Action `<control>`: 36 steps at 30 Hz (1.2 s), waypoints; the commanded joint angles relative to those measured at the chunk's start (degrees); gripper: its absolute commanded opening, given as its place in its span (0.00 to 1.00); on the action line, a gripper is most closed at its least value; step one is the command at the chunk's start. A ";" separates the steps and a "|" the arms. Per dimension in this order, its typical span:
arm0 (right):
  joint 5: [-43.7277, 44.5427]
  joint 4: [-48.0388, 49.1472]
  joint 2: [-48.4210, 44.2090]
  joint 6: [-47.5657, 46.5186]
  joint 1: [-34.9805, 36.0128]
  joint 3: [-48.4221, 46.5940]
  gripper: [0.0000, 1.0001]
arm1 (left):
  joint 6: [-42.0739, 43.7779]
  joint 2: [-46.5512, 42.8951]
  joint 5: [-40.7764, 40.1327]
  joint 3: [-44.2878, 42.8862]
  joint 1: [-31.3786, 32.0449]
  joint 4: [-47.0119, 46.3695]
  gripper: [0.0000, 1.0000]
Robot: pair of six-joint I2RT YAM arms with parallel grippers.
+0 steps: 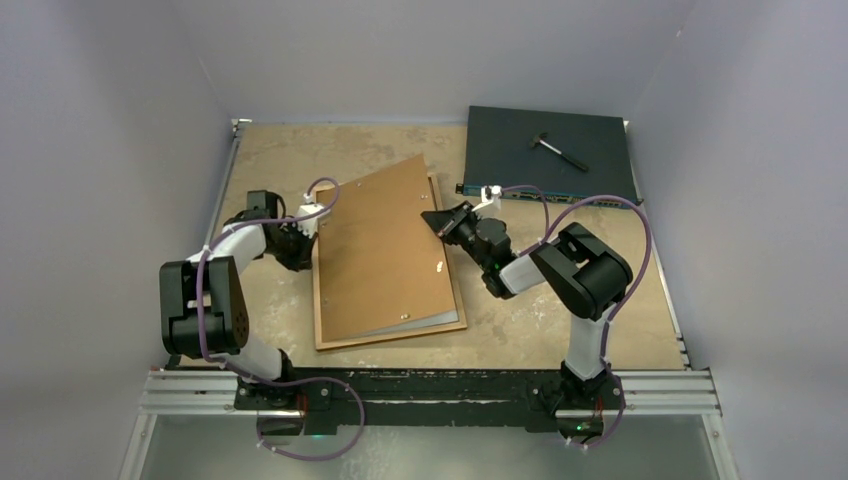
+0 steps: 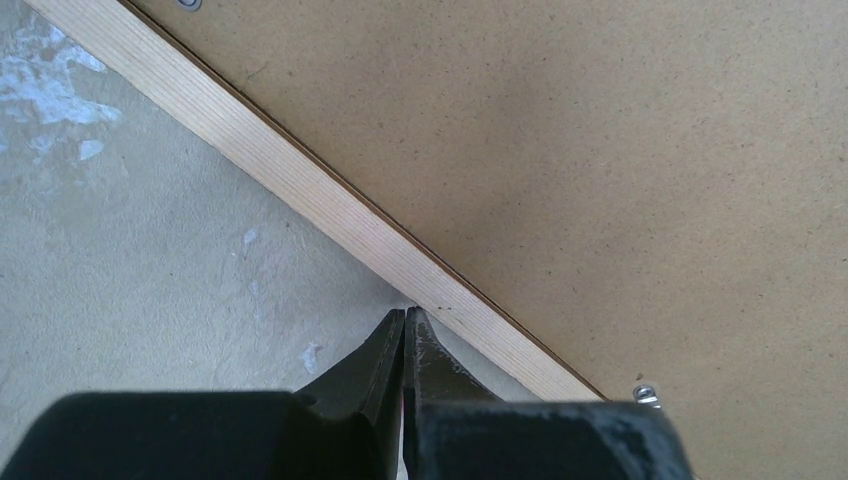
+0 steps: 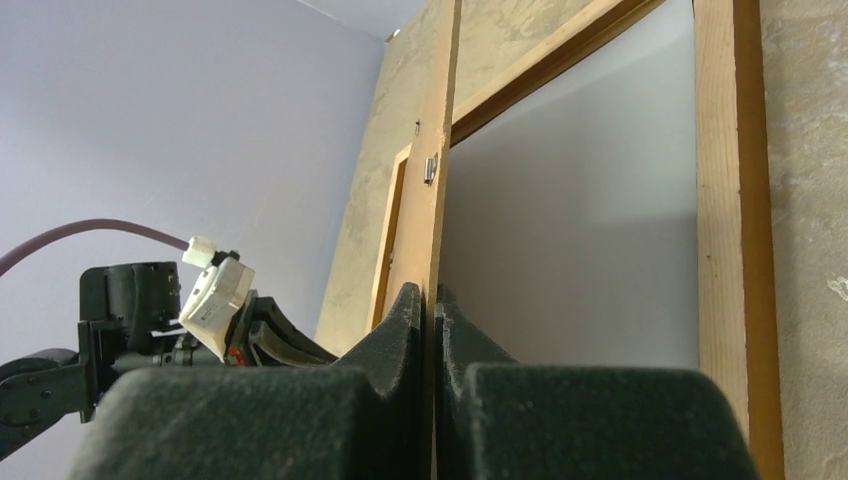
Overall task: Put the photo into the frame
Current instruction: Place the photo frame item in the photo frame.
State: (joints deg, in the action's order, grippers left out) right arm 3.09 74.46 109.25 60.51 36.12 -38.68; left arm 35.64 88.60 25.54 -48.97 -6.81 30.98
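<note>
Lifted backing board (image 1: 385, 250) over frame (image 1: 390, 338).
The right gripper (image 3: 432, 300) pinches its edge; the left gripper (image 2: 404, 318), closed empty, at frame's rim; photo (image 3: 570, 260) inside.

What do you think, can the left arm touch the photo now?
Probably not. The backing board, tilted in the jaws of the right arm, lies low over the photo on the side of the left arm.

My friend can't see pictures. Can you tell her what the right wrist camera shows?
The right gripper pinches the edge of a brown backing board, holding it tilted up like an open book cover. Under it, the photo lies white side up inside the wooden frame on the table. The left arm shows at far left.
</note>
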 commanded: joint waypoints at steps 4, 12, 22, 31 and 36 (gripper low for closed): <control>-0.55 6.24 1.75 -6.83 -0.04 -3.89 0.00 | -0.22 0.47 2.80 -2.13 1.67 -0.06 0.00; -2.96 7.77 3.11 -6.00 -1.02 -5.37 0.00 | -0.31 0.68 2.83 -2.52 1.86 0.22 0.00; -7.81 12.31 2.33 -3.51 -1.57 -6.19 0.00 | -0.55 1.05 2.50 -3.01 1.96 0.30 0.00; -9.21 11.41 0.48 -5.03 -2.10 -6.37 0.00 | -0.54 1.09 2.32 -2.97 1.97 0.57 0.00; -11.97 13.51 0.00 -3.38 -2.35 -7.23 0.00 | -0.33 0.91 2.08 -2.80 1.98 0.55 0.00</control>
State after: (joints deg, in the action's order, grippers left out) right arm -3.81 77.06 112.31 61.08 33.56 -42.39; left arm 35.62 89.32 24.10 -50.06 -5.67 31.42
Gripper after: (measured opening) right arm 0.018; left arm 0.003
